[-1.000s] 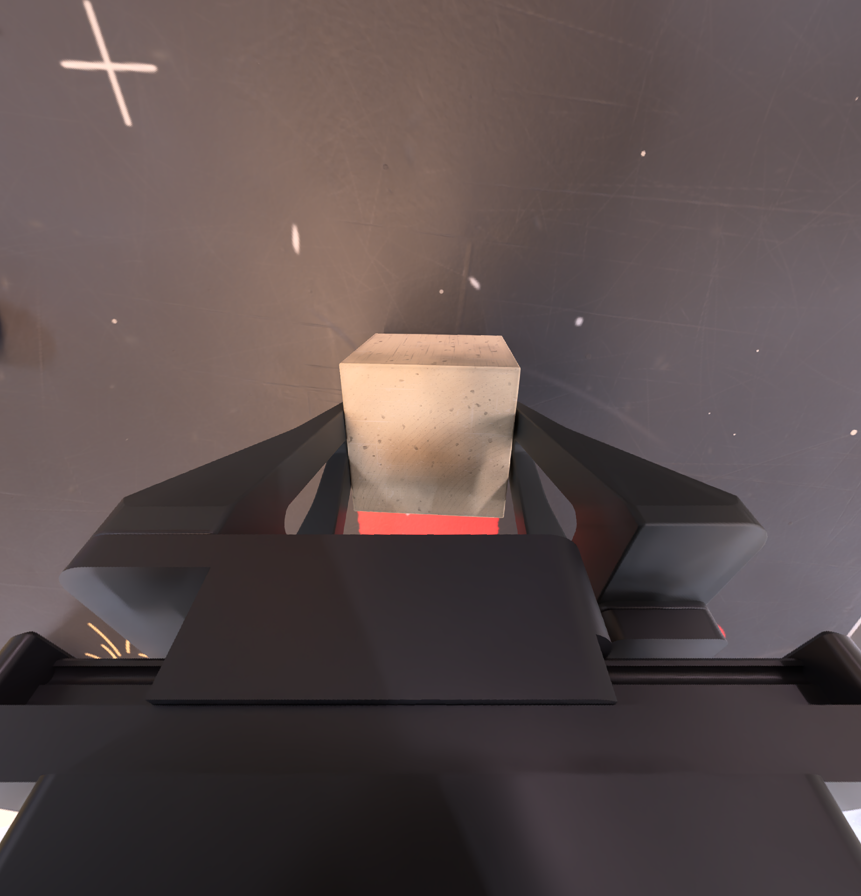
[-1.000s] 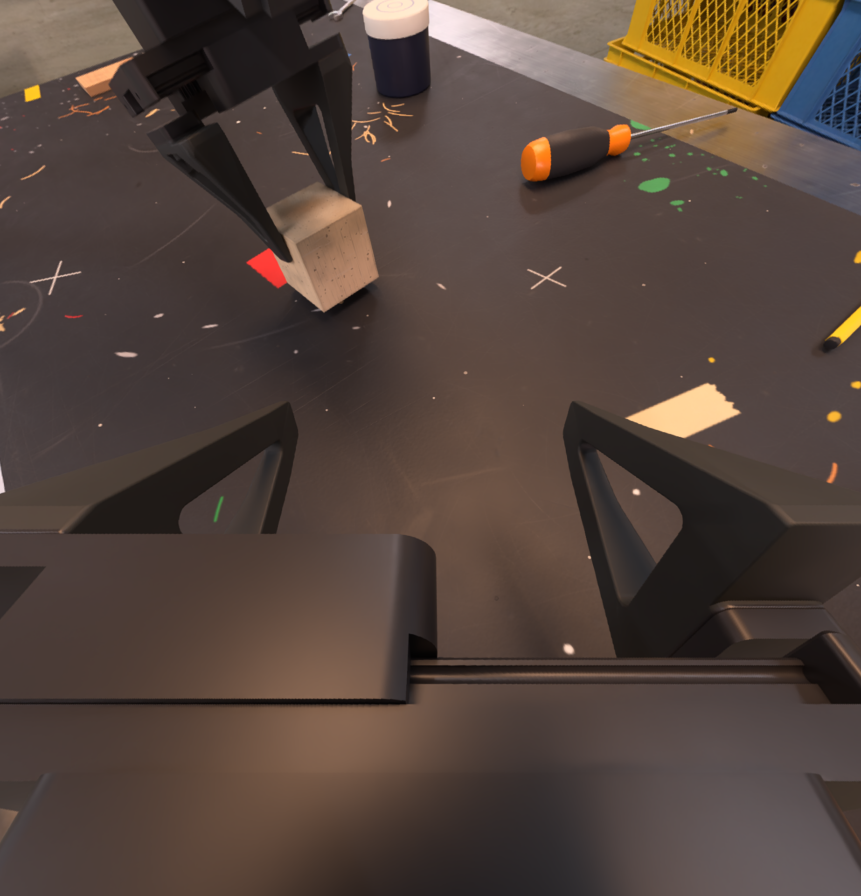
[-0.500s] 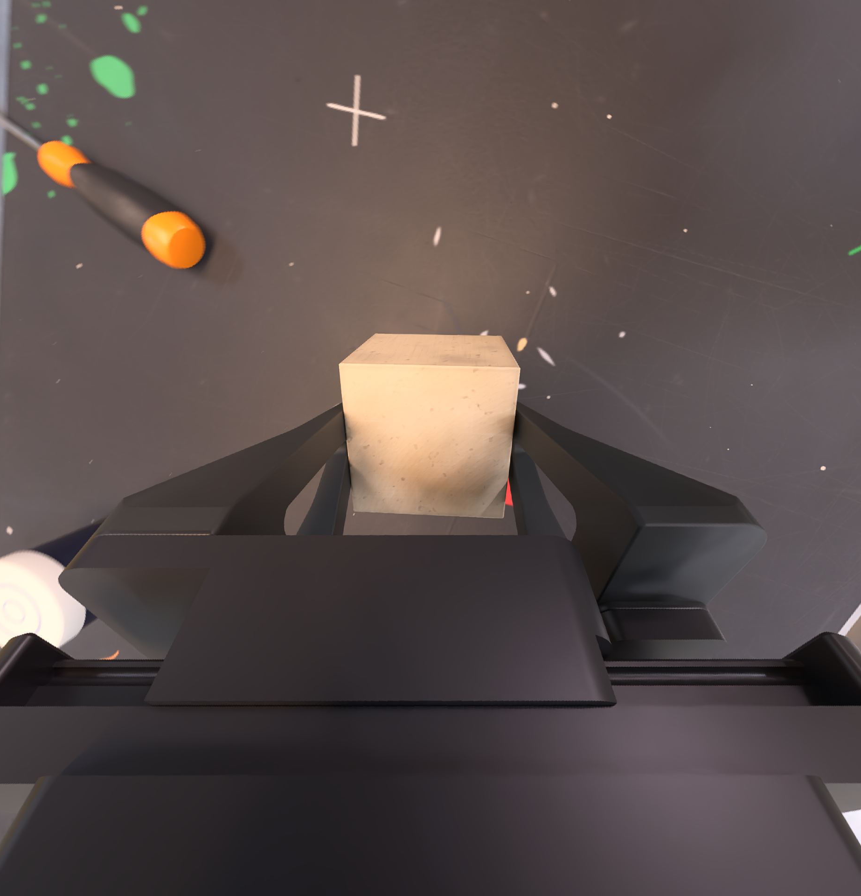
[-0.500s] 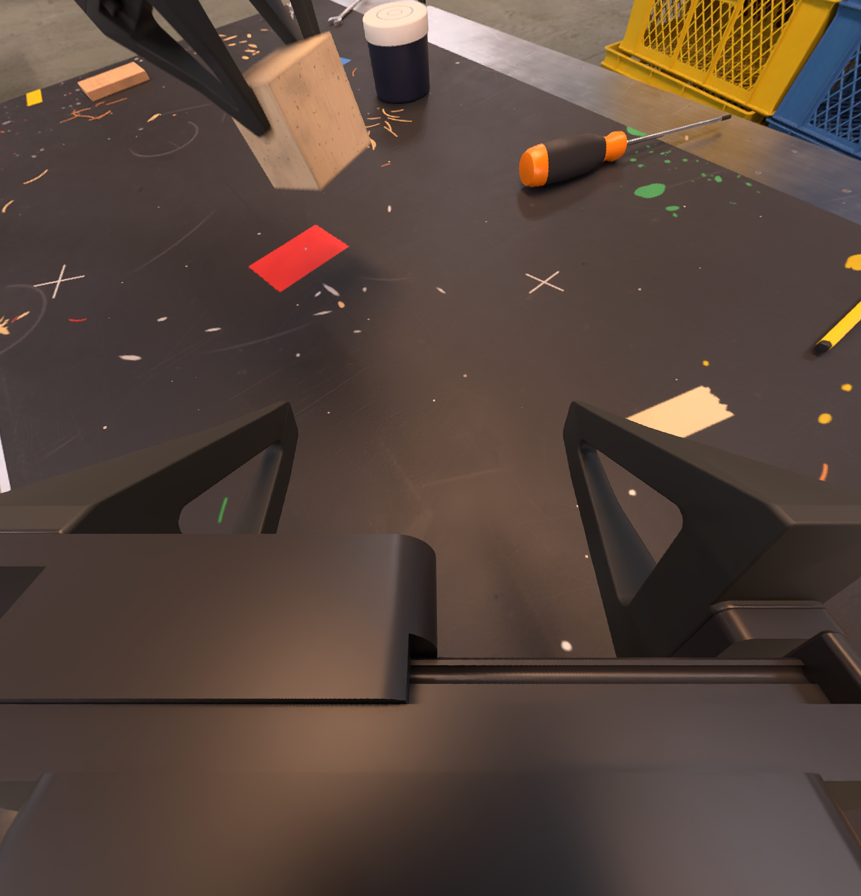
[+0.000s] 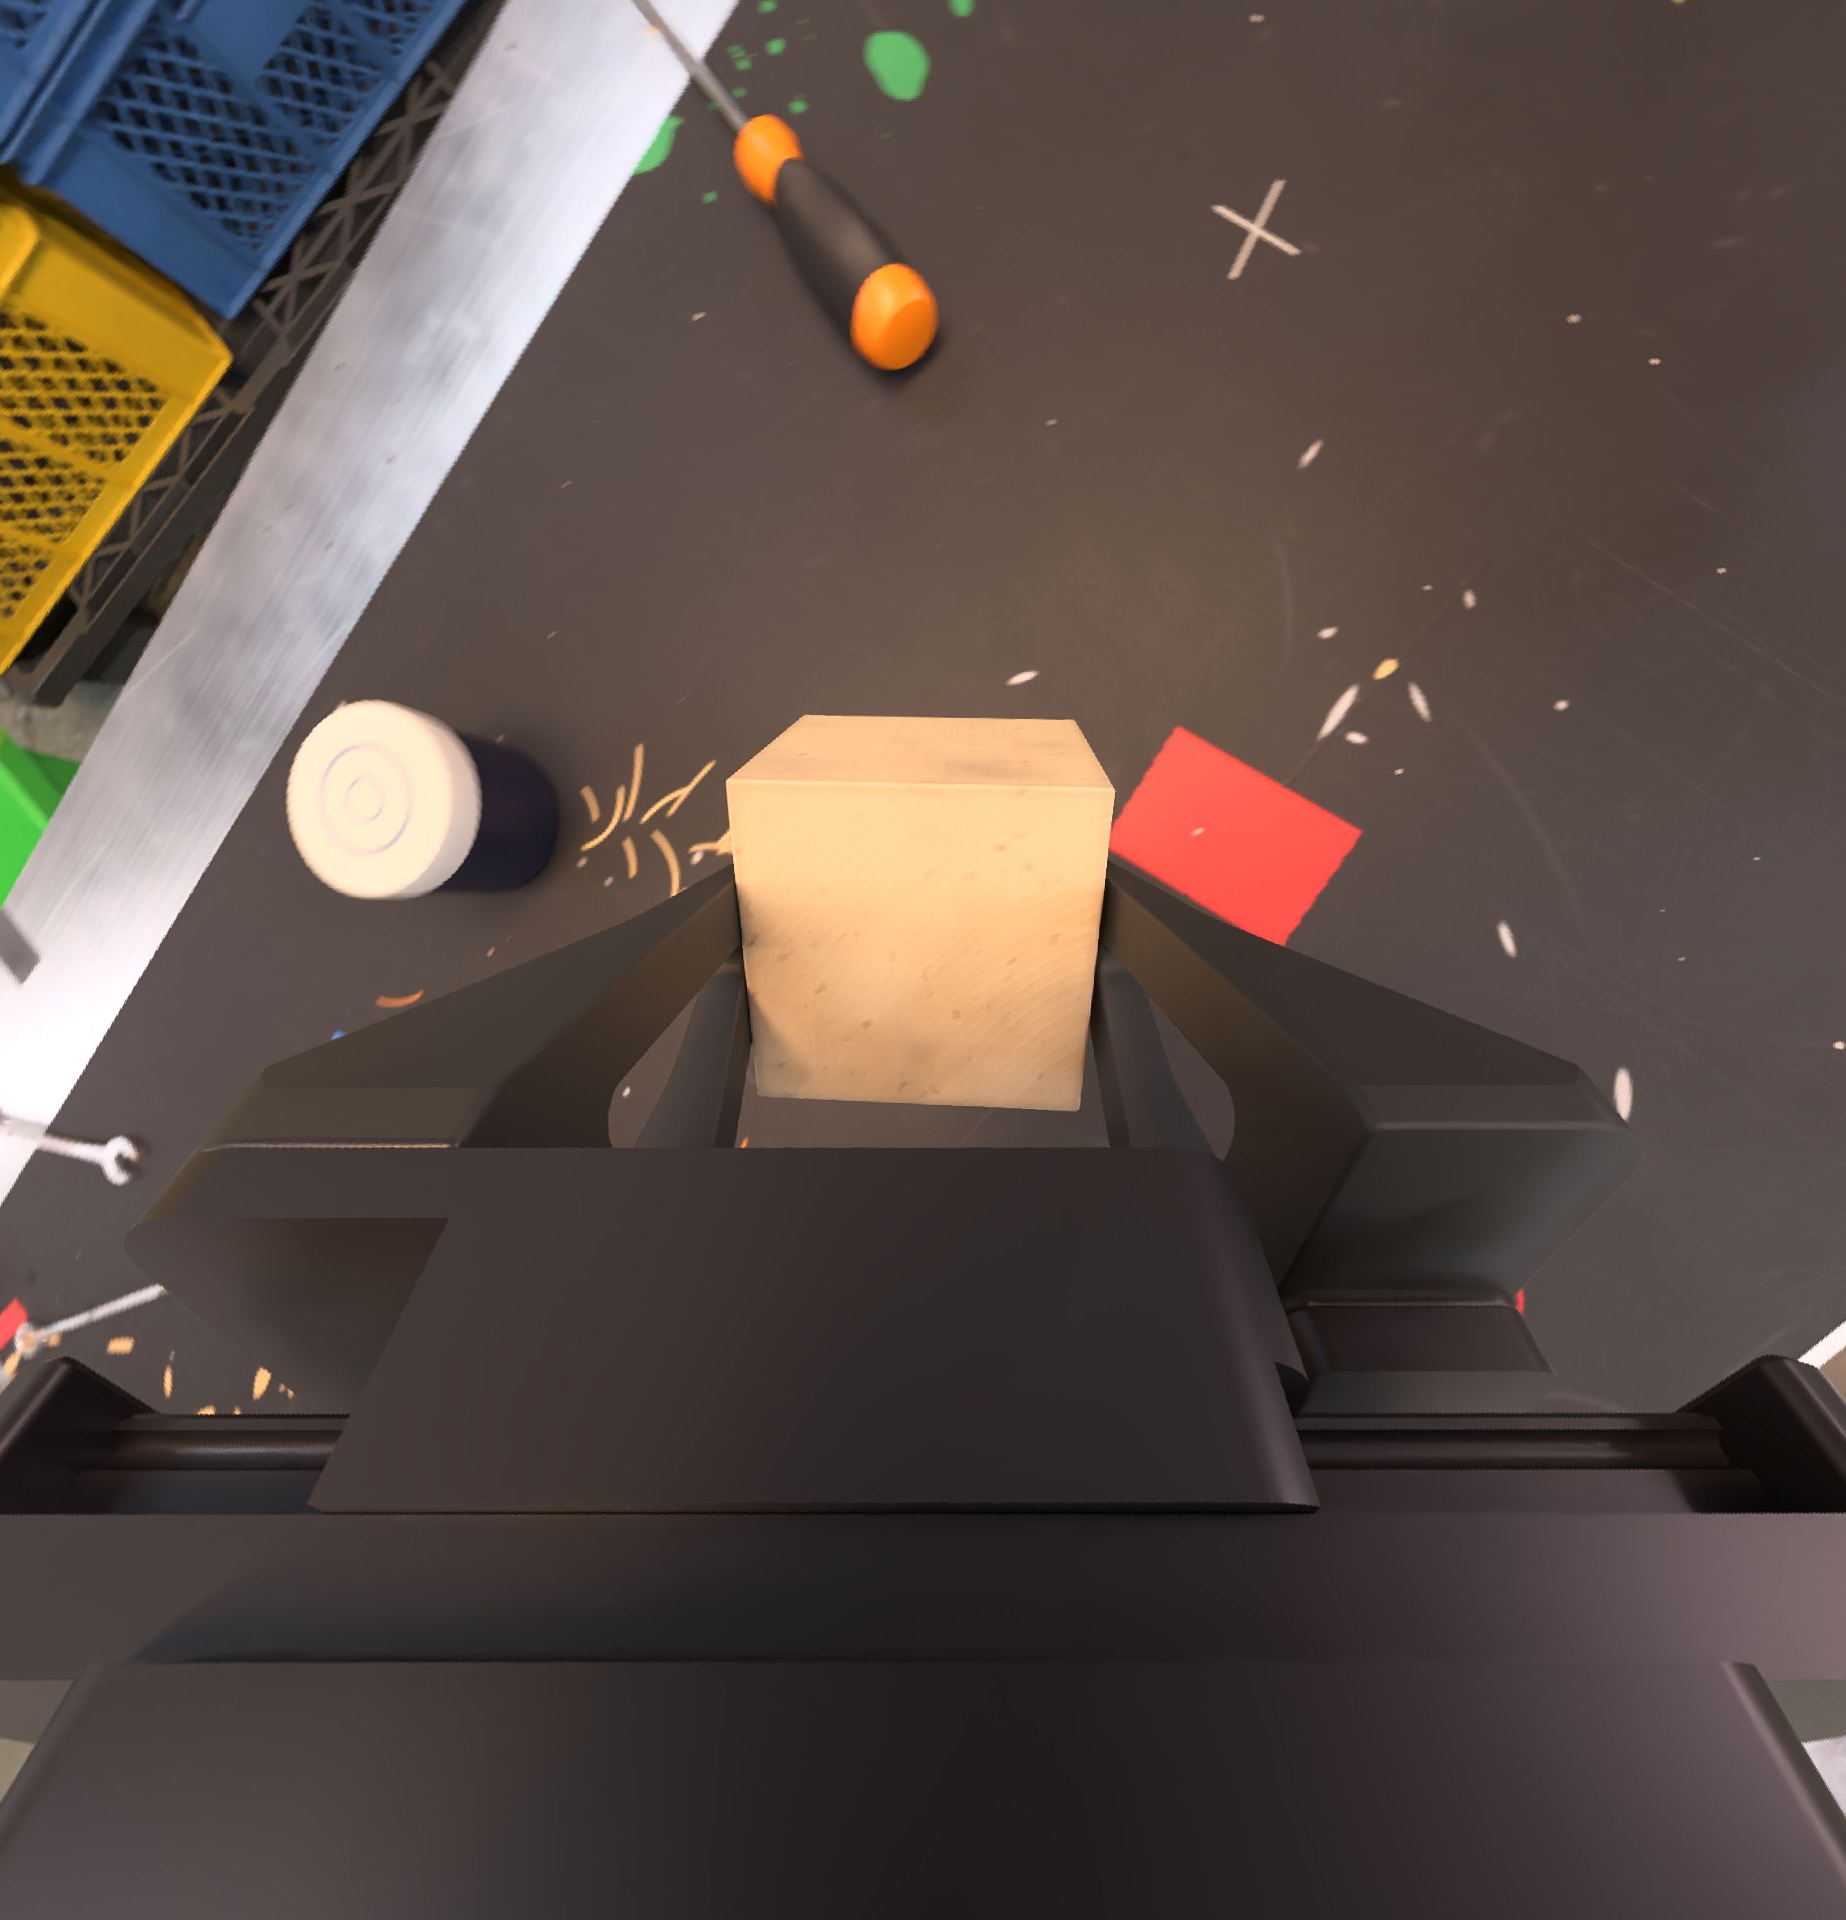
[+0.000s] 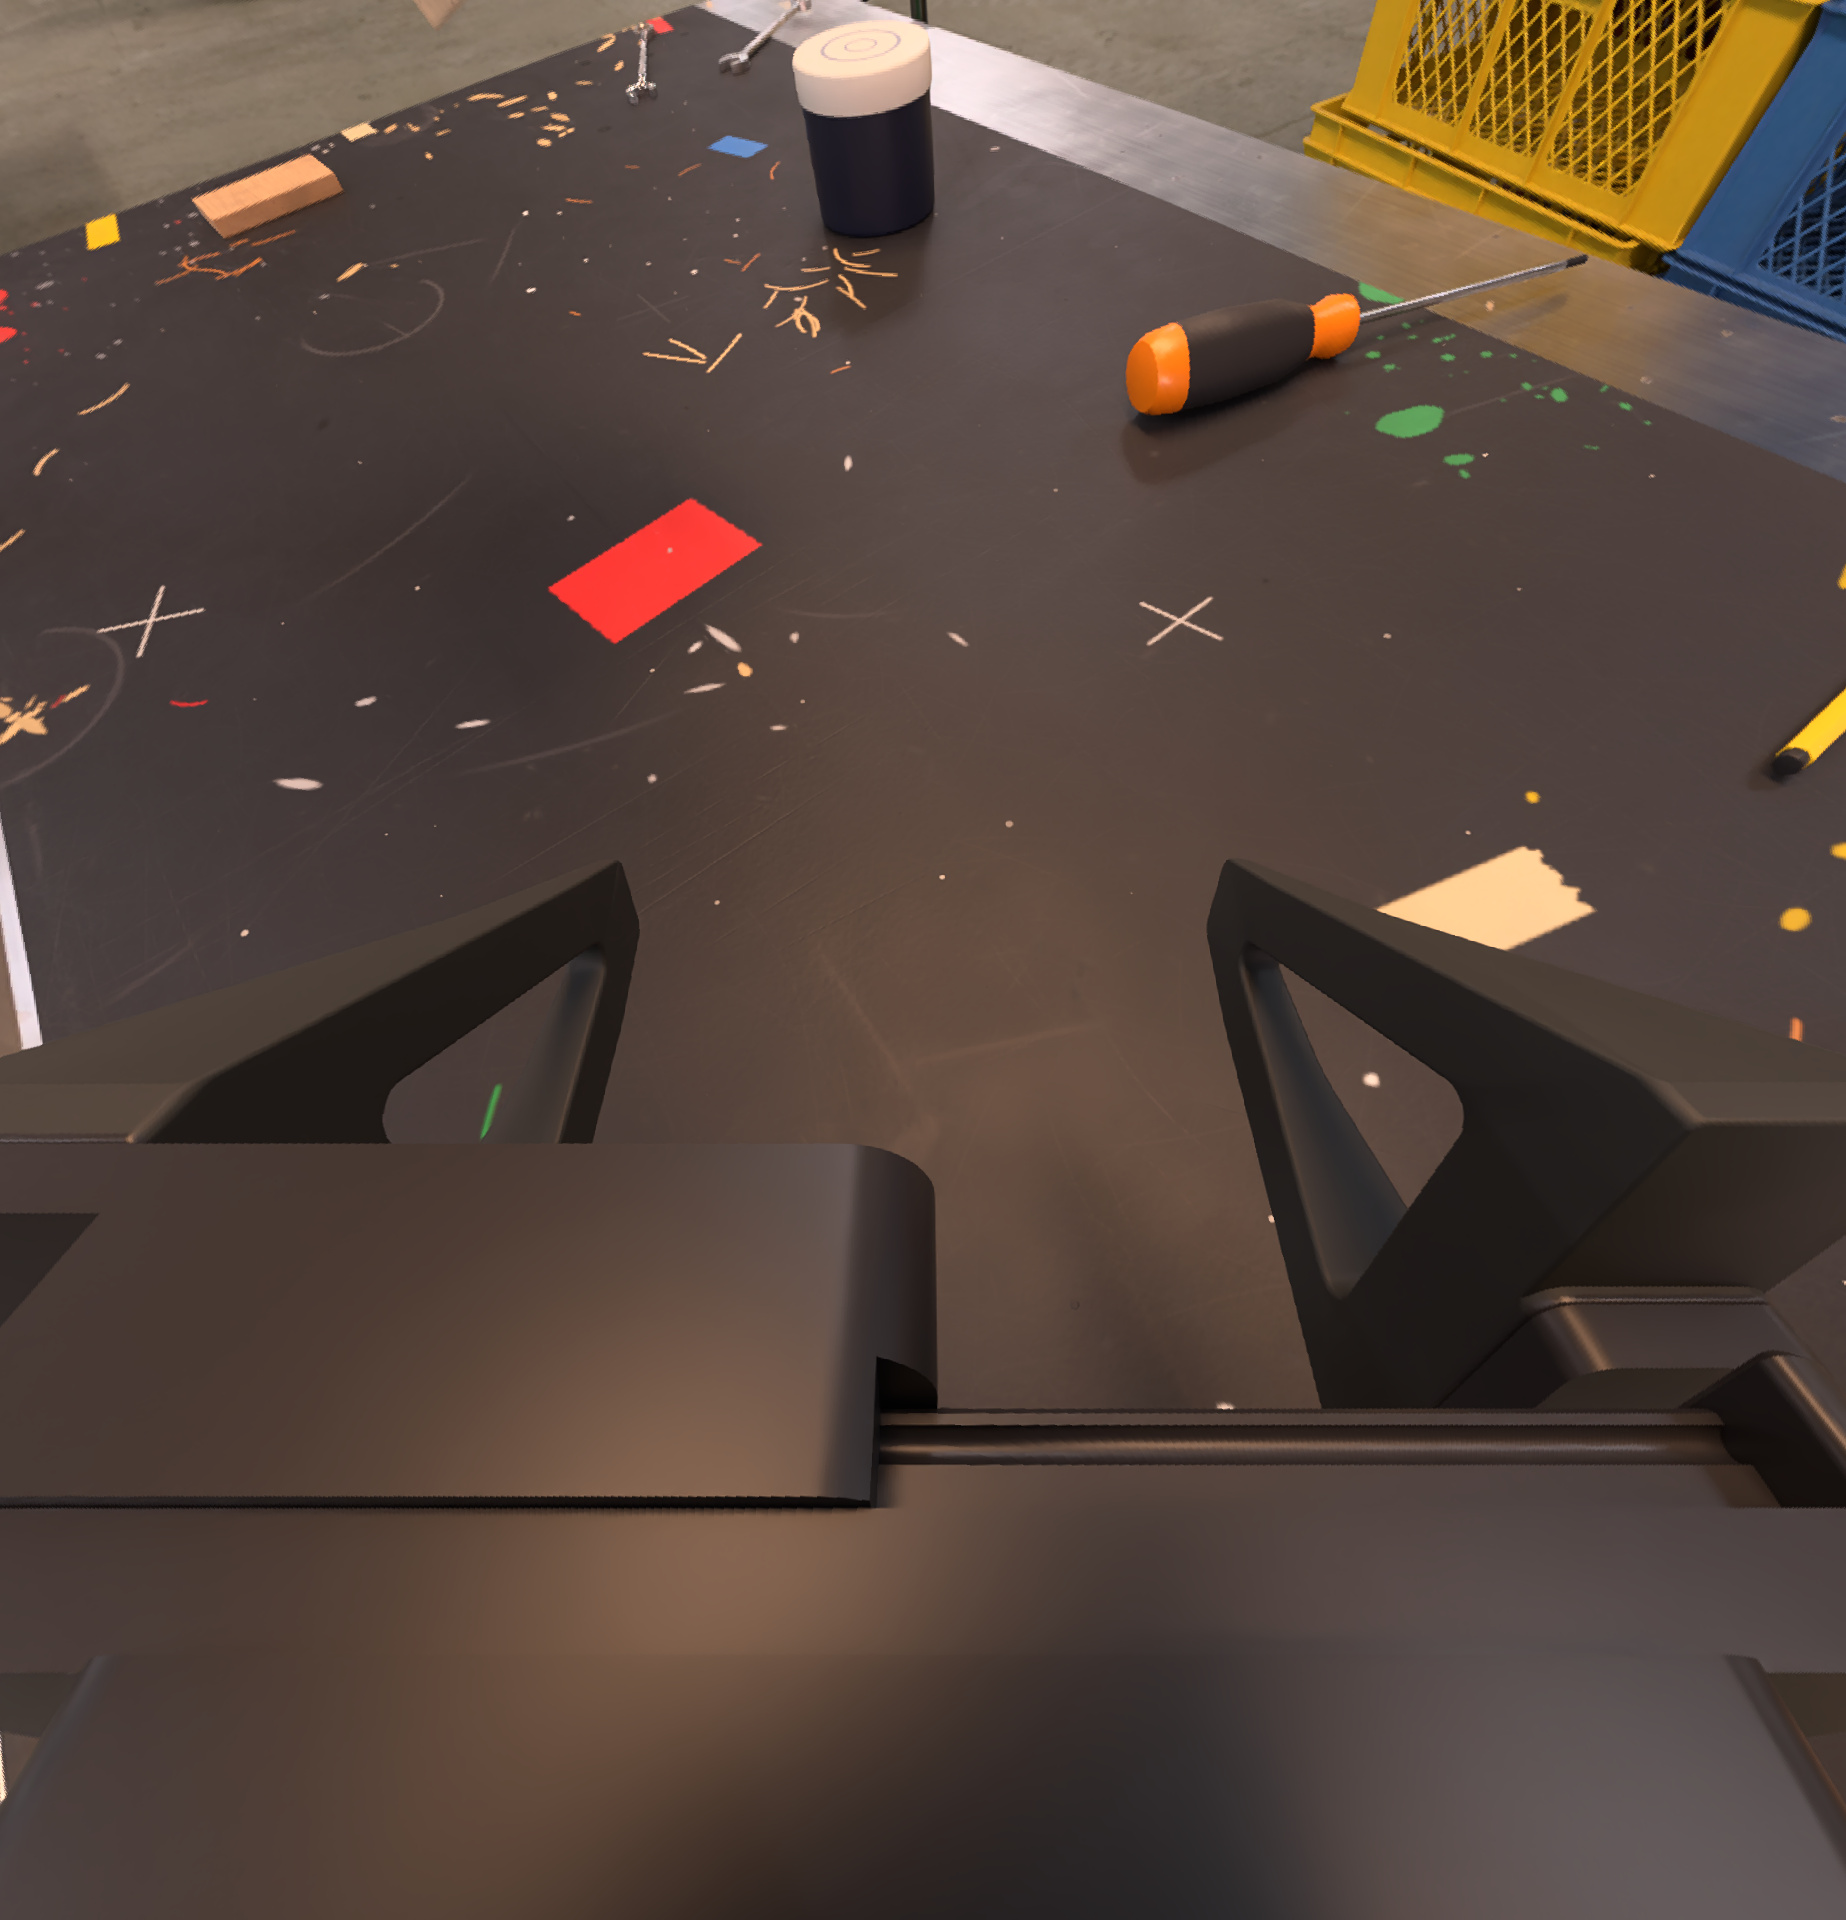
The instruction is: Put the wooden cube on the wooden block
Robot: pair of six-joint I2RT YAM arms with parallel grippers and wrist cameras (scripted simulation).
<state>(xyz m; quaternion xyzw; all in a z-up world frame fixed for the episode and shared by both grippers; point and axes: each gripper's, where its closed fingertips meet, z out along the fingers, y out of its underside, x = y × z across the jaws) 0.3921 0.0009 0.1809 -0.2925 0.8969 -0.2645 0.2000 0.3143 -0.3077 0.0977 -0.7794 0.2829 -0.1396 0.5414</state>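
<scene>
Left gripper [image 5: 919, 914]: fingers clamp the wooden cube [image 5: 917, 914], lifted clear of the surface [image 5: 1521, 520].
Right gripper [image 6: 924, 914]: fingers spread wide, empty.
Carry: rising, toward the wooden block [image 6: 266, 193] far beyond the red patch [image 6: 654, 568].

Right wrist view, clock directions from patch [image 6: 654, 569] mid-table [image 6: 898, 831]: jar [image 6: 865, 130] at 1 o'clock near far edge; screwdriver [image 6: 1246, 348] at 2 o'clock, shaft over table rim; wooden block [image 6: 266, 194] at 11 o'clock, far corner; wrenches [image 6: 758, 36] at 12 o'clock behind jar; pencil [image 6: 1828, 717] at 3 o'clock; crates [image 6: 1584, 104] off table beyond screwdriver. Left wrist view: wooden cube [image 5: 919, 914] between left gripper [image 5: 919, 935] fingers, above table, jar at its 9 o'clock, patch at 3.
</scene>
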